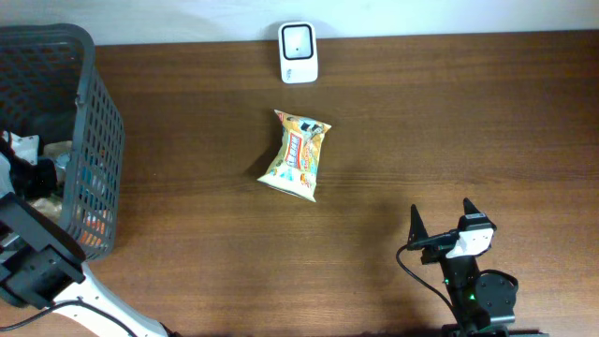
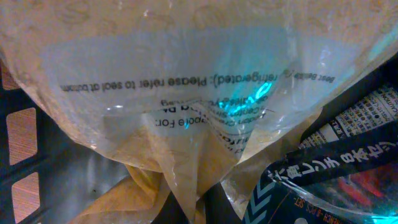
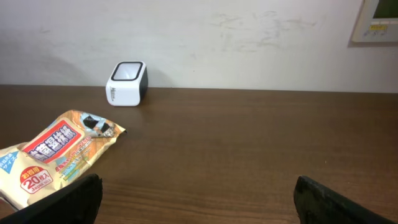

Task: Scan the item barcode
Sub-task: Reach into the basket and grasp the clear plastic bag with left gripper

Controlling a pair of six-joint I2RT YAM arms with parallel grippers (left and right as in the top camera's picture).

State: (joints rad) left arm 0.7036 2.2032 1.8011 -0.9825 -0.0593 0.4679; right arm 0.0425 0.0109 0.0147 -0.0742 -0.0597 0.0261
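While the left arm reaches down into the grey basket (image 1: 94,122), its left claw (image 1: 39,174) sits low among the goods there, and its fingertips appear at the bottom edge of its own wrist view. That claw is closed. Pressed right up against its camera is a pale, translucent bag (image 2: 155,56) with lines of dark print across it, filling nearly the whole view. Whether the claw actually grips this bag cannot be told, since the point of contact is hidden. Just beside the bag, to the lower right of that view, lies a dark packet (image 2: 336,168) with white Japanese lettering.

The right claw (image 1: 442,212) hangs low over the bench (image 1: 449,112) with its two fingers spread wide and nothing between them. A yellow snack packet (image 1: 298,155) lies flat on the bench ahead of this claw and off to its left, well apart from it, printed face up. Farther ahead of the right claw, beyond the snack packet and apart from it, the white scanner (image 1: 299,52) stands upright at the far edge of the bench by the wall, its dark window facing up. The basket is far to the right claw's left.
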